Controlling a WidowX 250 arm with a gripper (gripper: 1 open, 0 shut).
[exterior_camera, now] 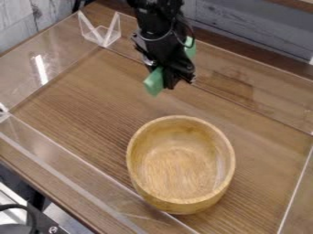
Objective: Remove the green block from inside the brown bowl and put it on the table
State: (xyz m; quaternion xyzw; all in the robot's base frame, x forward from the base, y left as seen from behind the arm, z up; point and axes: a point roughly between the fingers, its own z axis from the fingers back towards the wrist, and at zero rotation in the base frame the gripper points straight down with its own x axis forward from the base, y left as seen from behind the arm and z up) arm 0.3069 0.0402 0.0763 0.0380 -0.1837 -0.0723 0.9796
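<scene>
End effector (169, 78) clenched on the green block (153, 82), long axis near upright, slightly tilted, above the wood-grain worktop (73, 101), beyond the brown bowl (182, 163); clear acrylic walls (49, 50) surround.

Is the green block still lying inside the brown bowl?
No, the green block is clamped in the gripper above the table, and the brown bowl holds nothing.

The arm (156, 20) is black, blocky and matte; its gripper (167, 75) has dark fingers and small green accents at the side.
</scene>
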